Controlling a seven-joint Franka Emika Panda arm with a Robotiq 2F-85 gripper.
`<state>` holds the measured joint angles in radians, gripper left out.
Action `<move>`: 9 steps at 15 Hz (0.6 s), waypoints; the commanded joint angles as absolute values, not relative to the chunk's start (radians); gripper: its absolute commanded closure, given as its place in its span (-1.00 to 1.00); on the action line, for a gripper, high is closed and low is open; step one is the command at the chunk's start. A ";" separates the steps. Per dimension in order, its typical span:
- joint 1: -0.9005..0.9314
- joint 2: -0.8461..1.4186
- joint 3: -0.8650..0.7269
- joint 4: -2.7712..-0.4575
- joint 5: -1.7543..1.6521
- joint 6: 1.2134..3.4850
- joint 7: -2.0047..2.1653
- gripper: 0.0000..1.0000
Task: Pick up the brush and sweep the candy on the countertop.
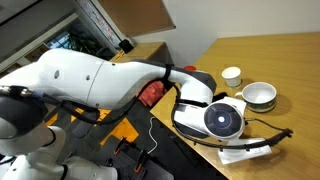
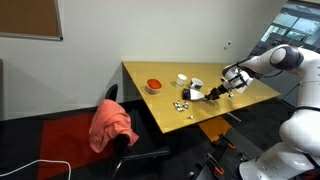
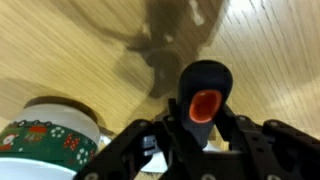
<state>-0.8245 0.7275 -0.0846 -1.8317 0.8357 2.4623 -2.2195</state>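
My gripper (image 3: 202, 128) is shut on the brush (image 3: 205, 85). In the wrist view its black handle with the red end stands between the jaws. In an exterior view the brush's white head (image 1: 244, 152) is held above the countertop (image 1: 290, 60) by the gripper (image 1: 226, 122). In an exterior view the gripper (image 2: 214, 91) holds the brush, its head (image 2: 192, 95) just beside the candy (image 2: 182, 104), a small cluster of tiny pieces near the countertop's (image 2: 160, 70) front edge.
A white cup (image 1: 231, 75) and a white bowl (image 1: 260, 96) stand behind the gripper. A patterned bowl (image 3: 45, 140) shows close by in the wrist view. A red round lid (image 2: 153, 85) lies further along the top. A black chair with an orange cloth over it stands beside the table.
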 commanded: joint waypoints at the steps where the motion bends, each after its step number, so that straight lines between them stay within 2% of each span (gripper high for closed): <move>1: -0.803 0.612 -0.079 -1.928 0.823 2.444 -2.211 0.72; 9: -0.764 0.486 -0.062 -2.024 0.858 2.396 -2.256 0.72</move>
